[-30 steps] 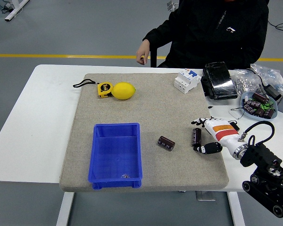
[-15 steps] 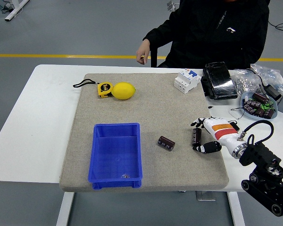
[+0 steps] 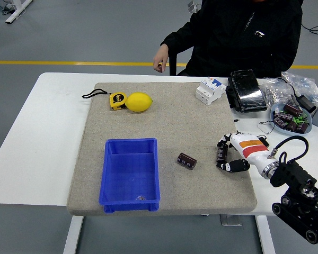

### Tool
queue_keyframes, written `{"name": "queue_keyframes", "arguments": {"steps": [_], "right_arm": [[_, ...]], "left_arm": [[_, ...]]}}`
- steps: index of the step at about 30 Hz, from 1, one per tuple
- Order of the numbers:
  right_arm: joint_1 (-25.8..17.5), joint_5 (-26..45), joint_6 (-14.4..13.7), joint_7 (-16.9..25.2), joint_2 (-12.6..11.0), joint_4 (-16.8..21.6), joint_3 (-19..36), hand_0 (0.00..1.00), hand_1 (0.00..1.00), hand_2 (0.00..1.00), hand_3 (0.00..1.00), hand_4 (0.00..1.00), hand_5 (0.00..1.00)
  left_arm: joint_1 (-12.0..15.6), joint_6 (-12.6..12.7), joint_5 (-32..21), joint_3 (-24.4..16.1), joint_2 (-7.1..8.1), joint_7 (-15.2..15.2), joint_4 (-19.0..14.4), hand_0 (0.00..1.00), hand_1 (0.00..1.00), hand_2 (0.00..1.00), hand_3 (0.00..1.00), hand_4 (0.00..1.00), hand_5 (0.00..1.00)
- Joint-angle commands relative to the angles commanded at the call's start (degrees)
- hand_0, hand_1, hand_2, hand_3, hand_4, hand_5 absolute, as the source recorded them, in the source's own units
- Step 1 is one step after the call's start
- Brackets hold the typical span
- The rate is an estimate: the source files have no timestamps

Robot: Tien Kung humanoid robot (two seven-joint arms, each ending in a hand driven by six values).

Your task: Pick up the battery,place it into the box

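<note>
A coarse, woven beige mat (image 3: 169,121) covers the smooth white counter (image 3: 42,137). On it a glossy, rectangular blue plastic box (image 3: 130,173) sits at the near left, with one dark cylindrical battery (image 3: 186,160) lying just to its right. The right hand (image 3: 234,154), white-shelled with black fingers, has closed further than half a second ago and now curls around a second dark battery (image 3: 221,153) at the mat's right side, resting on the mat.
</note>
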Motion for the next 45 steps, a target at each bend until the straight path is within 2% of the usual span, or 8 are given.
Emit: {"name": "queue_keyframes", "arguments": {"steps": [9,17,31,35,38,43,44,45], "right_arm": [[0.0,-0.3,0.2,-0.2,-0.4,0.9,0.6,0.315,0.487,0.538,0.527,0.798,0.188],[0.2,-1.7,0.2,-1.3,-0.3,6.2,1.4,0.307,0.482,0.536,0.526,0.785,0.190],[4.3,0.8,2.4,-2.3,6.5,21.6,-2.2,0.308,0.478,0.532,0.519,0.764,0.195],[6.3,1.0,3.3,-2.8,8.6,22.8,-5.1,0.309,0.480,0.532,0.519,0.759,0.199],[7.8,2.9,4.4,-2.7,9.9,22.1,-7.4,0.383,0.525,0.572,0.547,0.796,0.211],[9.7,5.4,6.6,-2.3,11.7,20.6,-10.1,0.383,0.525,0.572,0.547,0.796,0.211],[10.2,5.7,7.1,-2.4,12.2,20.2,-10.7,0.496,0.612,0.685,0.799,0.994,0.376],[10.6,6.0,7.7,-2.5,12.7,19.9,-11.3,0.496,0.612,0.685,0.799,0.994,0.376]], "left_arm": [[0.1,-0.2,-0.1,0.1,0.18,0.0,0.0,0.794,0.771,0.791,0.615,0.678,0.610],[0.2,-0.1,0.4,-0.4,0.24,0.1,0.0,0.794,0.769,0.790,0.615,0.678,0.610],[0.4,0.0,0.9,-1.0,0.36,0.1,0.0,0.794,0.771,0.790,0.614,0.678,0.609],[0.3,0.0,1.0,-1.0,0.60,0.1,0.0,0.794,0.770,0.792,0.613,0.679,0.611],[0.3,0.0,1.6,-1.5,0.69,0.4,0.0,0.794,0.771,0.790,0.614,0.678,0.609],[0.5,-0.1,1.9,-1.8,0.80,0.5,0.0,0.794,0.771,0.790,0.614,0.678,0.609],[0.5,-0.1,1.9,-1.8,0.83,0.6,0.0,0.795,0.772,0.790,0.613,0.678,0.608],[0.6,-0.2,2.0,-1.9,0.85,0.6,0.0,0.795,0.772,0.790,0.613,0.678,0.608]]}}
